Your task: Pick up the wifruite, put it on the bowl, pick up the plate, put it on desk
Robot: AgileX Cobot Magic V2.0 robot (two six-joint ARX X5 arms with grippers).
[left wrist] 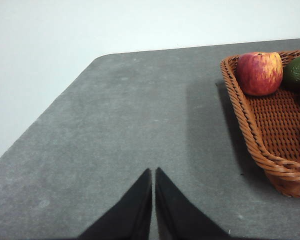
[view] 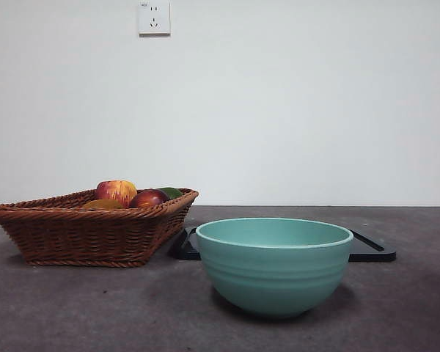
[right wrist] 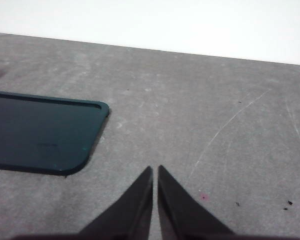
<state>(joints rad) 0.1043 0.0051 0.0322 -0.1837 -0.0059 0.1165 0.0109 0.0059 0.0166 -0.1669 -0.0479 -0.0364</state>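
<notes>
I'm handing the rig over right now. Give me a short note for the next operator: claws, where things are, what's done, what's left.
Left claw: shut, empty, above bare desk beside the basket.
Right claw: shut, empty, above the desk near the tray.
Fruit: apple and other fruit lie in the basket.
Bowl: upright on the desk in front of the tray; from the low front view nothing shows above its rim.
Done: nothing visible.
Left: fruit into the bowl, then the plate step.
</notes>
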